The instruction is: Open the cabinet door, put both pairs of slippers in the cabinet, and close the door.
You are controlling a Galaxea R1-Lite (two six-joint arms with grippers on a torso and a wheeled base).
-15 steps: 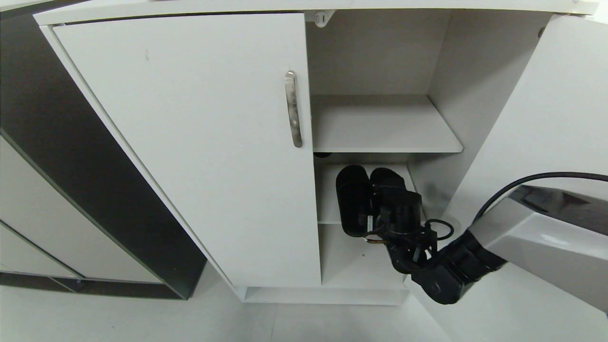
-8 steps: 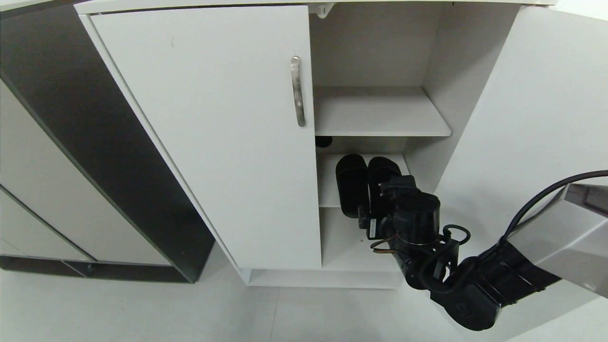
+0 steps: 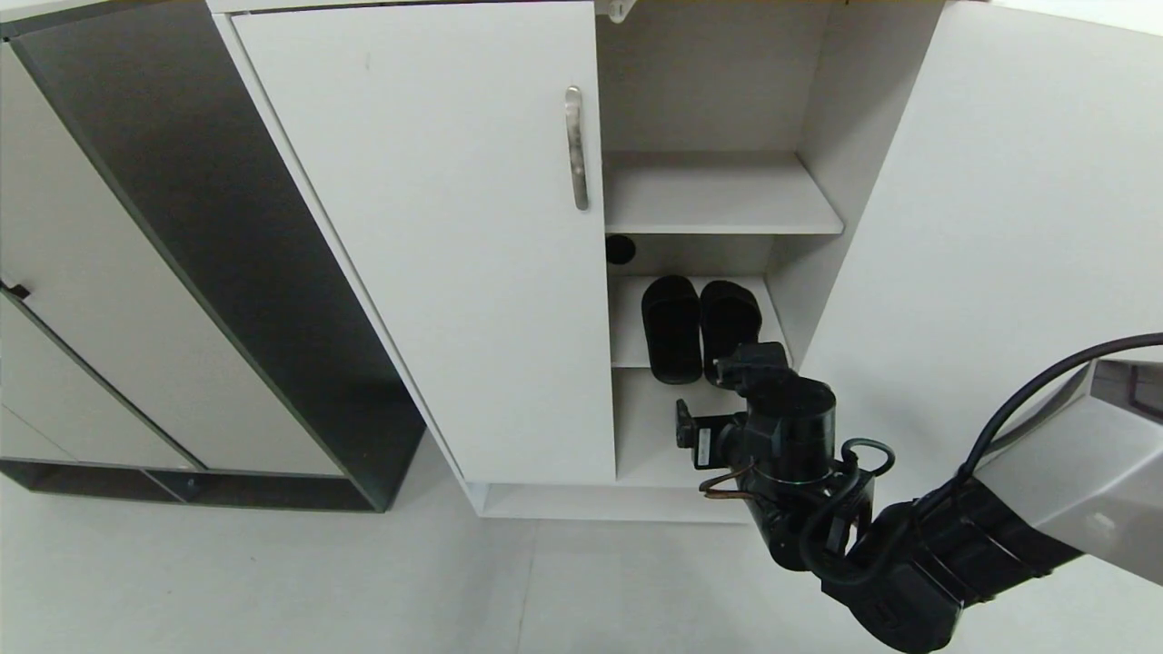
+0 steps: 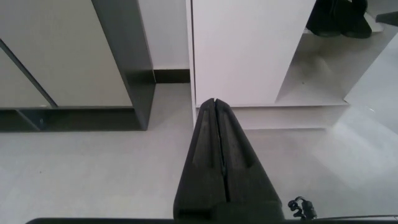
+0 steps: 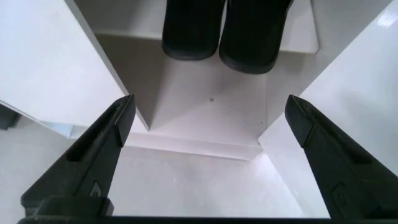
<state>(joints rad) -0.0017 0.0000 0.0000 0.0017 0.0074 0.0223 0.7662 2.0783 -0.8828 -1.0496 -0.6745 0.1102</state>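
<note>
The right gripper (image 5: 210, 106) is backing away from the black slippers (image 3: 674, 329) — fingers spread wide, holding nothing — leaving the pair side by side on the middle shelf (image 3: 627, 350) of the cabinet (image 3: 709, 82). The left gripper (image 4: 215, 107) is hanging pinched shut, empty. This pair looks stowed.

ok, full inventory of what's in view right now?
cabinet: one, white, straight ahead
closed door: one, white, cabinet's left half
handle: one, metal, on the closed door
open door: one, white, swung out at right
slippers: one pair, black, side by side on the lower shelf
dark object: one, black, behind the slippers, partly hidden, cannot tell what
right gripper: black, fingers open, empty, before the bottom compartment
left gripper: black, fingers shut, over the floor
</note>
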